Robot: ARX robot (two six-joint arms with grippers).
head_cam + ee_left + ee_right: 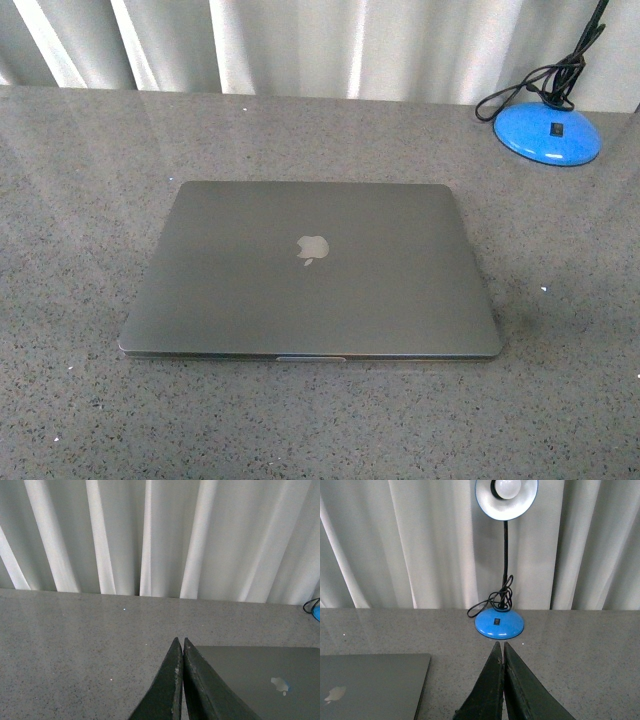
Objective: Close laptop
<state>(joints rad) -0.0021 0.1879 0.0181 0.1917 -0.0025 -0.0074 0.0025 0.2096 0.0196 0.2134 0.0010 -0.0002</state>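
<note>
A: Item, laptop (312, 270): lid down flat, logo up, on the grey table (80, 400), near the blue lamp (548, 133).

B: Left gripper (181, 645), right gripper (501, 647): fingertips pressed together, holding nothing.

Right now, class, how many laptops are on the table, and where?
1. The closed grey laptop lies flat in the middle of the table, with a blue desk lamp at the far right corner. None seems hidden.
</note>
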